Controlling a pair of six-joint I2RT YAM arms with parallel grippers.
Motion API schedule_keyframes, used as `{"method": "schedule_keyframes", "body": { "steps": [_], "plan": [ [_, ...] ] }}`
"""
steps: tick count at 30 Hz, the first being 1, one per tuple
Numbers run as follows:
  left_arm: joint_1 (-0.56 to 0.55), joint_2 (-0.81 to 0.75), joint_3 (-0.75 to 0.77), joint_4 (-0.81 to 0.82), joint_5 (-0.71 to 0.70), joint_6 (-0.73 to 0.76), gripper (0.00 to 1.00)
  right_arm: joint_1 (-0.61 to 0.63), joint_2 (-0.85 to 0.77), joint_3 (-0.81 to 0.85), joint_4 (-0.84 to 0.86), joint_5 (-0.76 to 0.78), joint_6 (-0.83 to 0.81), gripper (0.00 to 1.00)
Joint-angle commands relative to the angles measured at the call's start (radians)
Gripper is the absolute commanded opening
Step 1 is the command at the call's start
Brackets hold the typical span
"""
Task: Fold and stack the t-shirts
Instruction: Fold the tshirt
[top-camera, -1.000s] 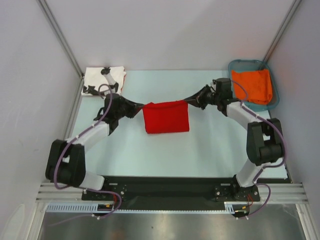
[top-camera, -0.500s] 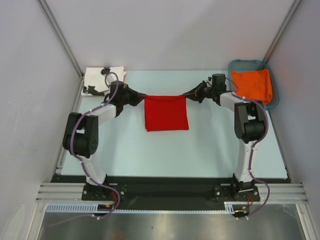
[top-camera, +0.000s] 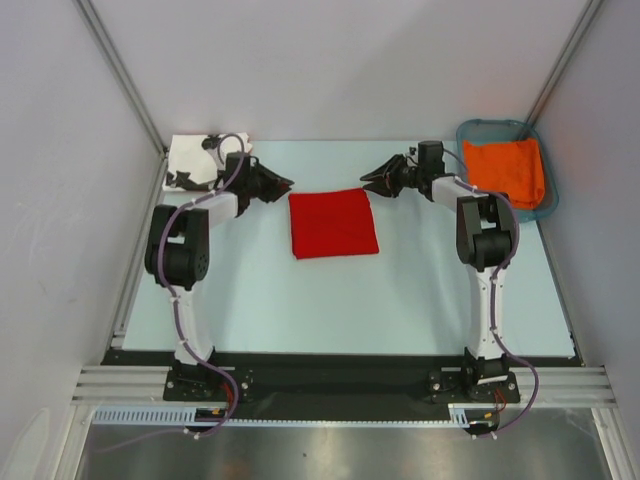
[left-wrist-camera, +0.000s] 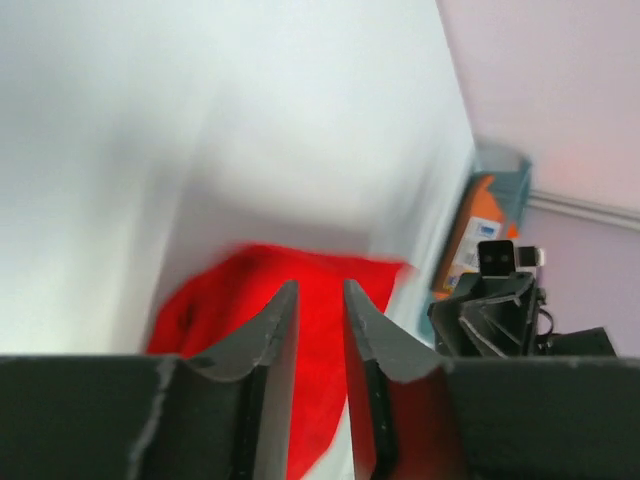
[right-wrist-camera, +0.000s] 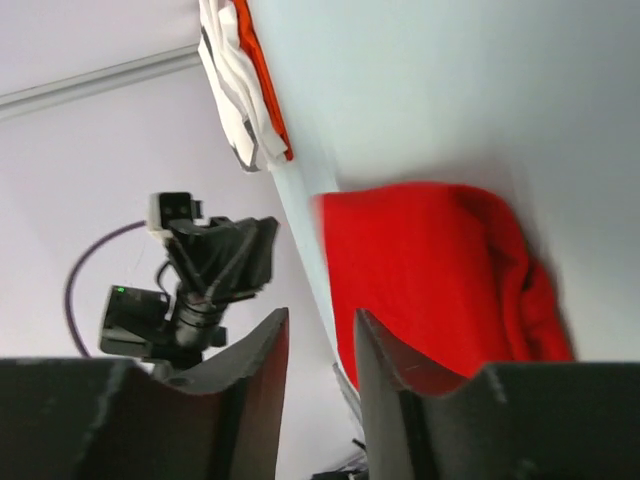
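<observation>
The red t-shirt (top-camera: 333, 223) lies folded into a flat square at the middle of the table, also seen as red t-shirt (left-wrist-camera: 250, 290) and red t-shirt (right-wrist-camera: 430, 270). The white t-shirt with black prints (top-camera: 195, 160) lies folded at the back left corner, also seen as white t-shirt (right-wrist-camera: 235, 80). My left gripper (top-camera: 285, 183) hangs just off the red shirt's far left corner, open, with nothing between its fingers (left-wrist-camera: 280, 320). My right gripper (top-camera: 365, 180) hangs off the far right corner, open and empty too, its fingers (right-wrist-camera: 262, 345) apart.
A teal basket (top-camera: 470, 128) at the back right holds a folded orange cloth (top-camera: 505, 168). Grey walls close in the table on the left, back and right. Both arms stretch far forward along the table's sides.
Both grippers have opened and let go of the red t-shirt's far corners. They have moved toward the back of the table. The shirt now lies flat.
</observation>
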Motion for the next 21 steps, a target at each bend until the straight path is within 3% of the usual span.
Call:
{"method": "schedule_keyframes", "body": {
  "steps": [1,2,4,5,8,10,11,13,15,19,21],
  "plan": [
    [0.019,0.071,0.208,-0.07,0.05,0.222,0.3,-0.022,0.087,0.152,-0.044,-0.039,-0.069,0.39],
    [0.019,0.083,0.321,-0.199,0.048,0.274,0.31,-0.03,0.095,0.186,-0.101,-0.041,-0.156,0.42],
    [0.015,0.064,0.353,-0.261,0.013,0.388,0.32,-0.047,0.092,0.242,-0.242,-0.038,-0.279,0.47],
    [0.012,0.01,0.318,-0.262,0.01,0.4,0.34,-0.055,0.054,0.277,-0.319,0.025,-0.413,0.49],
    [-0.011,-0.098,0.185,-0.17,0.082,0.401,0.38,-0.023,-0.035,0.219,-0.384,0.05,-0.521,0.51],
    [-0.033,-0.13,0.1,-0.06,0.145,0.307,0.37,0.007,-0.072,0.132,-0.238,0.026,-0.466,0.48],
    [-0.065,-0.144,0.01,0.082,0.216,0.263,0.35,0.034,-0.091,0.06,-0.18,0.018,-0.423,0.46],
    [-0.099,-0.152,-0.057,0.154,0.252,0.186,0.33,0.06,-0.088,0.007,-0.032,0.015,-0.326,0.37],
    [-0.146,-0.175,-0.164,0.238,0.254,0.169,0.33,0.086,-0.056,-0.026,0.024,0.021,-0.275,0.33],
    [-0.177,-0.148,-0.269,0.363,0.297,0.151,0.3,0.106,0.073,0.01,0.266,-0.033,-0.072,0.13],
    [-0.162,-0.137,-0.302,0.381,0.312,0.175,0.27,0.106,0.116,0.036,0.32,-0.042,-0.015,0.12]
  ]
}}
